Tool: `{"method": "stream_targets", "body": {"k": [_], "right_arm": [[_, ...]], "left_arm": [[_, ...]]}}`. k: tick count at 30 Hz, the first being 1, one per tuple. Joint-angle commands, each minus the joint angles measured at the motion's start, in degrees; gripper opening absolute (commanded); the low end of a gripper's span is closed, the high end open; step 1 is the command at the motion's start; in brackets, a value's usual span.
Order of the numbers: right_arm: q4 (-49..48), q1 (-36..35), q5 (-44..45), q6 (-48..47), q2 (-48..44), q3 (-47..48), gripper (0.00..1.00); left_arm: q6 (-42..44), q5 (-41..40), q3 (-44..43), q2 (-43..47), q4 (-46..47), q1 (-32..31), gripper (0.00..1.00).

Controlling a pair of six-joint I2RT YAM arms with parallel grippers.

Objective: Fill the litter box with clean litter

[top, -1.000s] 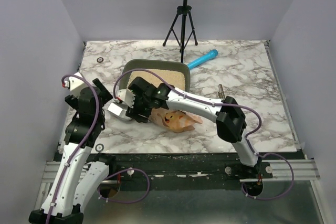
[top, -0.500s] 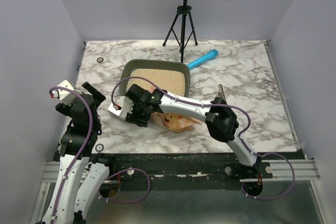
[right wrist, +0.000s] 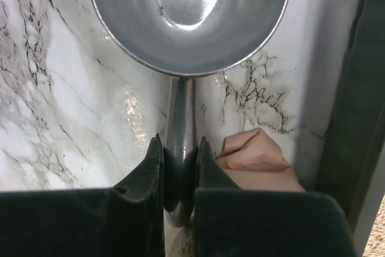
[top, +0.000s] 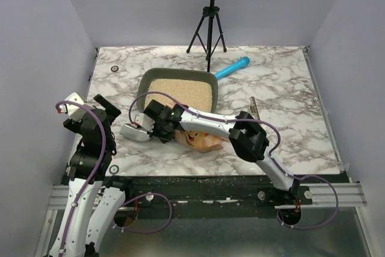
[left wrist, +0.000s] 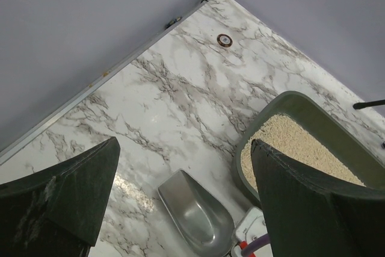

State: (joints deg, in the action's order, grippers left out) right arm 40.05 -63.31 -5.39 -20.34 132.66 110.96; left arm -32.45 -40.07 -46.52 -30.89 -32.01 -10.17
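Scoop rests on the table, handle clenched in the right gripper; left gripper hangs released and empty. Litter box sits just behind, holding litter. Best lift level, then enter the bag gently

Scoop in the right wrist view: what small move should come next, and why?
Probably raise the scoop slightly off the table. The right end effector is shut on its handle, while the empty bowl appears to rest flat on the surface beside the litter box, which already holds litter. Lifting first should let it swing toward the bag without dragging.
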Motion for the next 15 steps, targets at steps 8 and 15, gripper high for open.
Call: {"method": "stream_targets", "body": {"k": [8,15], "right_arm": [[-1.99,-0.41,2.48,5.3,-6.61,-0.3,0.0],[-3.4,-0.41,10.82,10.49,-18.04,0.31,0.01]], "left_arm": [[-0.51,-1.49,0.82,3.03,0.81,0.77,0.98],[-1.48,-2.64,1.78,6.28,1.77,0.77,0.98]]}}
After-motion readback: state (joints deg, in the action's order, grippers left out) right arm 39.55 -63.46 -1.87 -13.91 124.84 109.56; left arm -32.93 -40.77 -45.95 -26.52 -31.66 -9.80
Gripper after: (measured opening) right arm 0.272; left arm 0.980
